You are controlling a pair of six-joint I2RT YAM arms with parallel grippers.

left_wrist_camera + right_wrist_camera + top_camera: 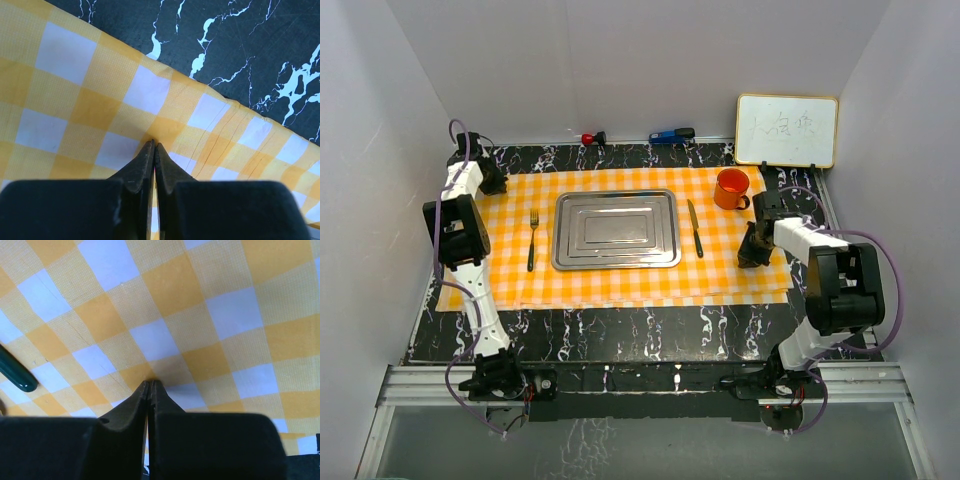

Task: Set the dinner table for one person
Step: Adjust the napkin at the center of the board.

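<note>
tray (616,258): shiny metal | cloth (510,290): woven checked fabric | dinner table (620,335): marble-look

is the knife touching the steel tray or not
Apart. The top view shows a strip of checked cloth between the knife and the tray along the knife's whole length.

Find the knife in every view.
Top external: the knife lies on the cloth, between the tray and the mug.
Left wrist: not in it.
Right wrist: a dark rounded end at the left edge, probably its handle.
Shared landmark: the checked cloth, in all three views.
</note>
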